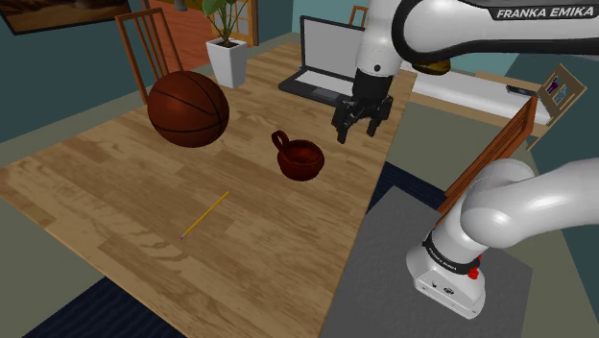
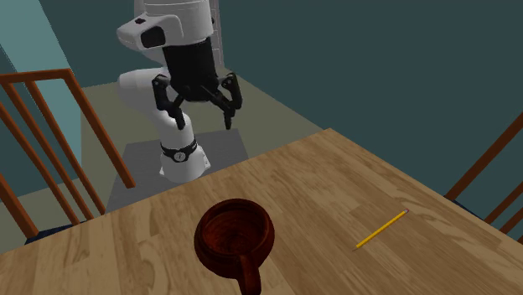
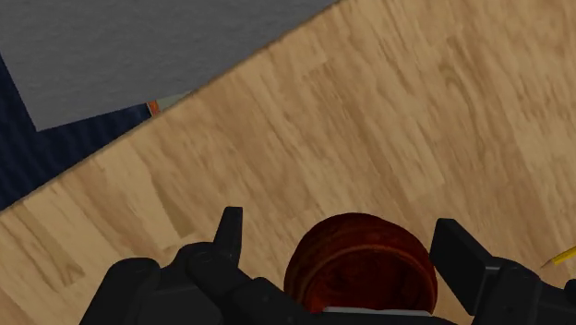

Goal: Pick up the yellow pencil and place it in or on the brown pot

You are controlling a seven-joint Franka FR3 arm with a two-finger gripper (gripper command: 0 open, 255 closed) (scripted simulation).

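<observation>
While black fingers [image 3: 229,233] hang spread, empty, slim yellow pencil [image 1: 204,214] on wood-grain table [image 1: 115,192], round brown pot [image 1: 302,158].

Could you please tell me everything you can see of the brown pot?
The pot is dark reddish-brown, glossy and round, with one handle on its side. It stands upright and empty on the wooden table, apart from the pencil and the ball. The open gripper hangs in the air, clear of it.

Shoulder cam: high beside stand [image 1: 384,274], looking down over table [image 1: 115,192]. Second cam: low, close, across the table, facing arm [image 2: 180,155]. Wrist cam: looks down near table edge. All share pot [image 1: 300,158].
</observation>
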